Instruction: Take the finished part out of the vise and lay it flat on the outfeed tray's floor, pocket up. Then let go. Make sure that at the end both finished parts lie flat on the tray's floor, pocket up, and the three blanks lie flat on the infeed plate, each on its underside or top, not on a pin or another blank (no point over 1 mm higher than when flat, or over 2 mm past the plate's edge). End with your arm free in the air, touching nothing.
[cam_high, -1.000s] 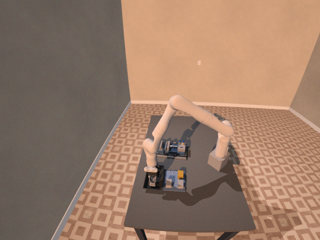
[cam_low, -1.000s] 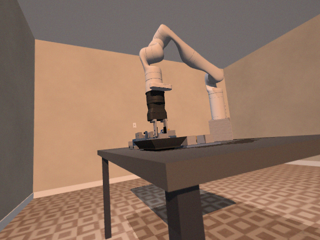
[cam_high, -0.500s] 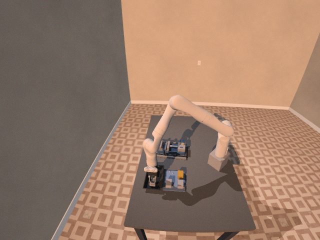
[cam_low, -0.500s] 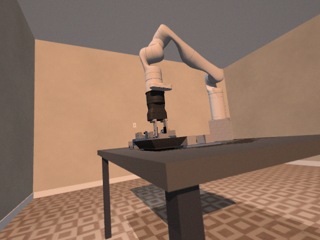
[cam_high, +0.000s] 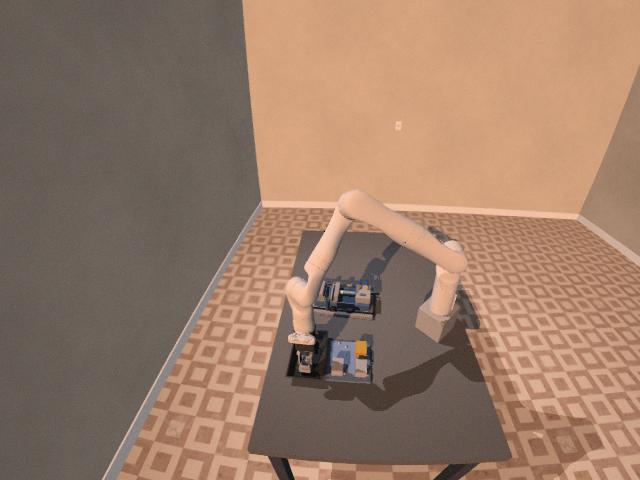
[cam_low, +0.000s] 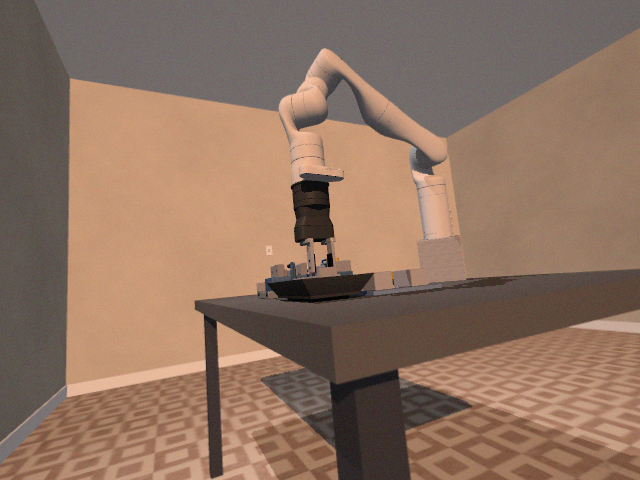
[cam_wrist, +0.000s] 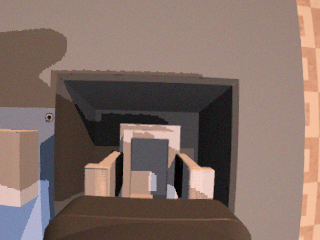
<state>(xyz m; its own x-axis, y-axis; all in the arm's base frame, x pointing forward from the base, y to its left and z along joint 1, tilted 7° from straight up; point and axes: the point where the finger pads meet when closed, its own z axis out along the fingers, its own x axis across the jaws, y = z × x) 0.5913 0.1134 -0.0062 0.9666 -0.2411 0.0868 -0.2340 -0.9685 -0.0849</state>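
The finished part (cam_high: 305, 368) (cam_low: 326, 270) (cam_wrist: 150, 150), a pale block with a dark rectangular pocket facing up, is between the fingers inside the outline of the dark outfeed tray (cam_high: 291, 365) (cam_low: 330, 287) (cam_wrist: 217, 135). My gripper (cam_high: 305, 361) (cam_low: 321, 267) (cam_wrist: 148, 168) points straight down and is shut on its two sides. The part looks level. In the exterior view its top shows above the tray's near rim. Its underside is hidden, so I cannot tell whether it touches the floor. The vise (cam_high: 364, 295) stands farther back on the table, without the part visible in it.
A blue plate (cam_high: 349, 357) (cam_wrist: 25, 116) lies right beside the tray, toward the robot's base. It bears two pale blocks, one of which (cam_high: 338, 366) (cam_wrist: 17, 160) is close to the tray wall, and an orange block (cam_high: 361, 348). The table's edge lies beyond the tray's other side.
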